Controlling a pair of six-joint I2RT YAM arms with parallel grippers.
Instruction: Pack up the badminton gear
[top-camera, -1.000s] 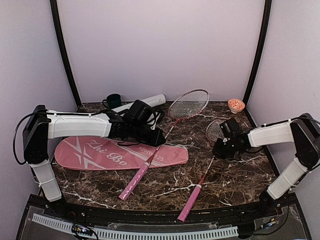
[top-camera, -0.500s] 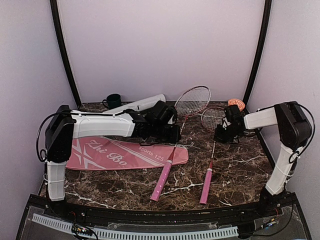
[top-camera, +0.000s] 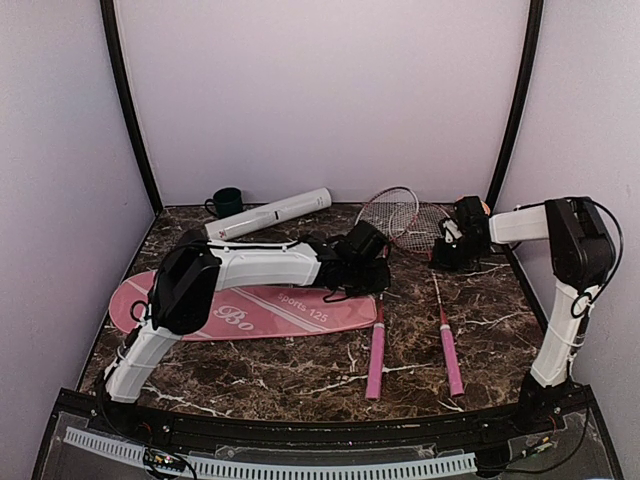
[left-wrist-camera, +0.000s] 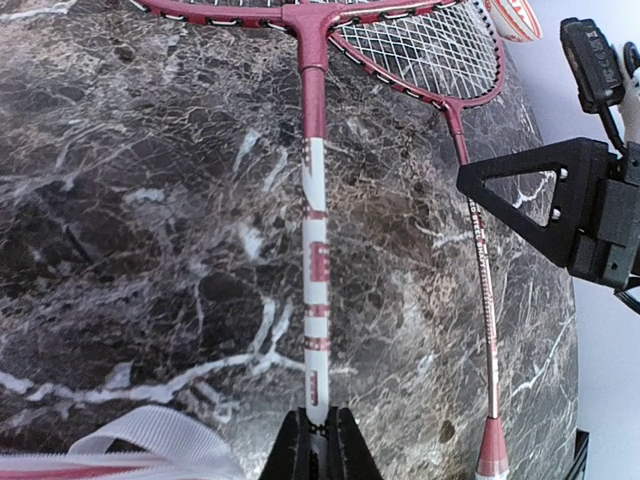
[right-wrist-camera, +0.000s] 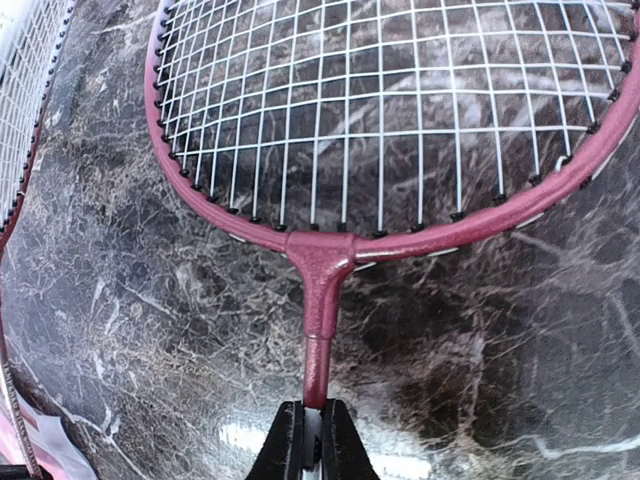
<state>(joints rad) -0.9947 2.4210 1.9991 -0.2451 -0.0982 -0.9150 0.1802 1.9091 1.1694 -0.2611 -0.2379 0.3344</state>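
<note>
Nearest, the left racket and right racket lie handles toward 6 o'clock on the worktop, with the pink bag at 8. Both thin shafts are clamped, by the left pincer toward the handle end and the right pincer below the throat. I judge them light and springy, so hold the shafts, not the strings. Farthest, the white tube lies at 11.

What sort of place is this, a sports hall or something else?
Likely a small robot test booth, not a hall: plain lilac walls enclose a marble-patterned table, and the left gripper and right gripper each pinch a racket shaft.
</note>
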